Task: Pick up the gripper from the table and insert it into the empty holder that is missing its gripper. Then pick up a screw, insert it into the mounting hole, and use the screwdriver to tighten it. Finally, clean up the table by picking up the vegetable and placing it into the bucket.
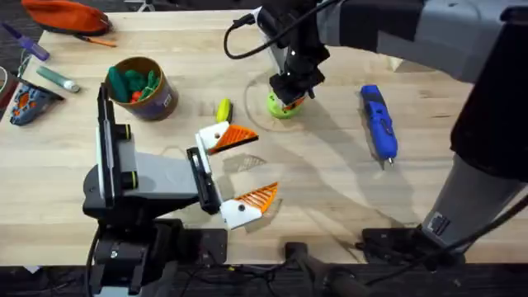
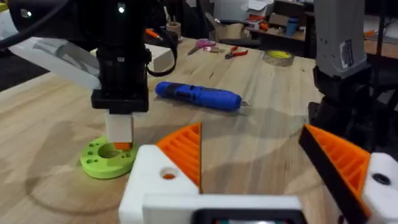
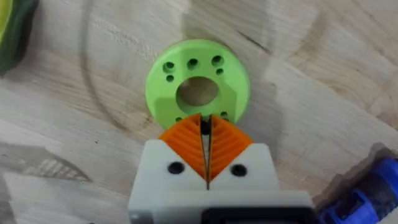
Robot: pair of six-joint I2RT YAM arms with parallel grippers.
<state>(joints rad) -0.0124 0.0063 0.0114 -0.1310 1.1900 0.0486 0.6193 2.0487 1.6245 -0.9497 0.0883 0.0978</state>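
Observation:
My right gripper (image 1: 289, 97) hangs over the green disc (image 3: 198, 68), shut on a small dark screw (image 3: 204, 124) at its tips. My left gripper (image 1: 247, 165) lies open near the table's front. On its near side, an orange wedge with a black face, the gripper (image 2: 336, 155), sits in a white holder (image 2: 379, 180). The far finger's white base shows a mounting hole (image 2: 168, 175). The blue screwdriver (image 1: 379, 122) lies to the right. A yellow vegetable (image 1: 223, 109) rests between the disc and the brown bucket (image 1: 161, 103).
The bucket holds green and orange toy vegetables (image 1: 136, 82). Tools and an orange pouch (image 1: 66, 15) lie along the far left edge. A black cable (image 1: 247, 41) loops behind the right arm. Bare wood lies between the disc and the screwdriver.

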